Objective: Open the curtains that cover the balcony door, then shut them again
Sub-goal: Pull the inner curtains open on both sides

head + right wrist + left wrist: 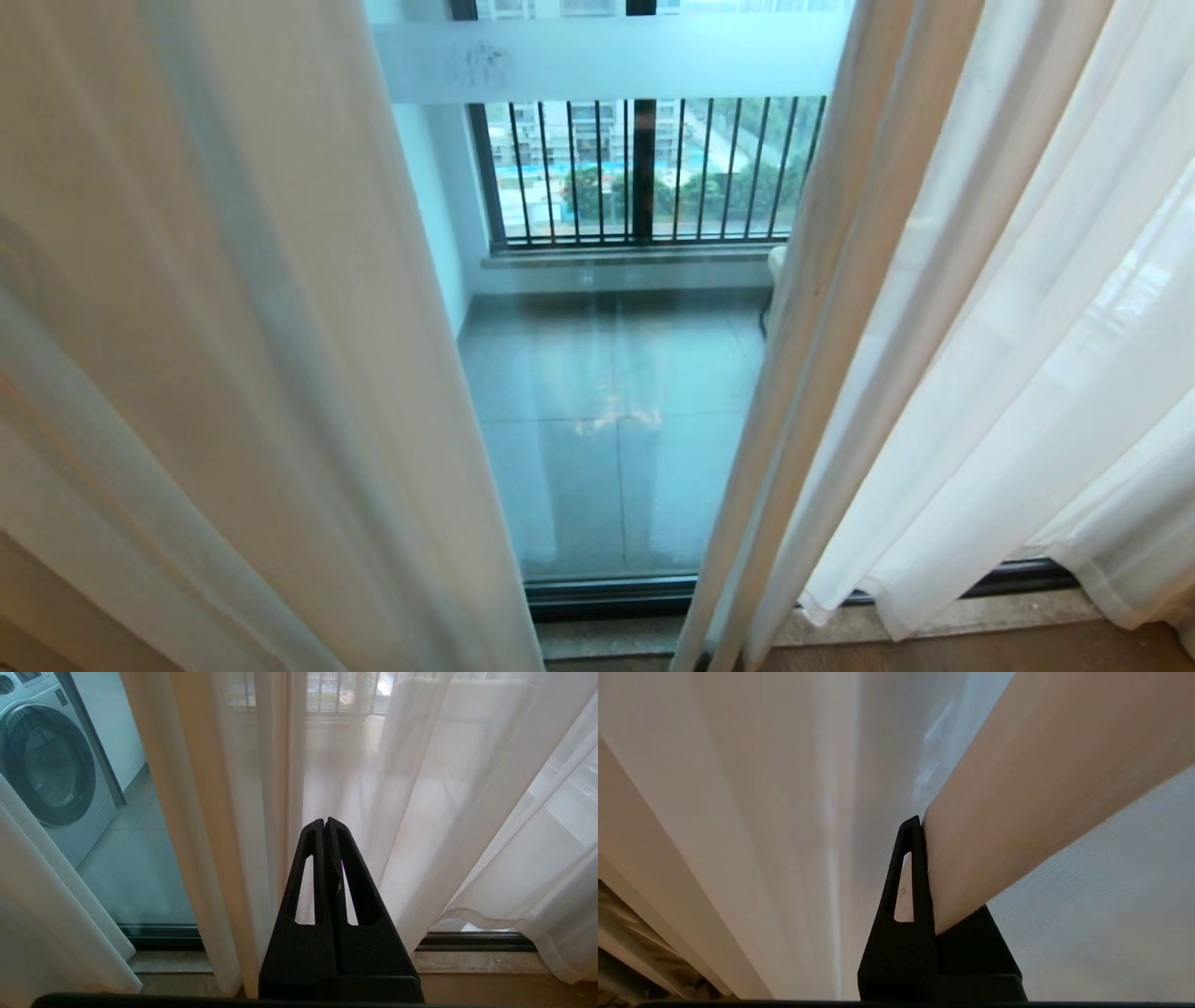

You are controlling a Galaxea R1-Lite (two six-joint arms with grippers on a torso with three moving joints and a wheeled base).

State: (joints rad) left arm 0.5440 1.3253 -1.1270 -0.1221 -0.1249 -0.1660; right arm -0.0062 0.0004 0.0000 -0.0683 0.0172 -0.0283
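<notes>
Curtains (980, 355) parted in the middle, gap shows the balcony door (607, 392) glass. Left panel hangs close to cam, fills the whole left side, tan tint through the sheer. Right panel bunched in folds, wavy hem just above the stone sill (934, 621). Frosted band (607, 58) runs across the pane at the top. Dark bottom track (611, 593) at near edge. Thru glass: grey tiled balcony floor (607, 373), black-barred railing (644, 168) at far end, bldgs + trees beyond.
</notes>
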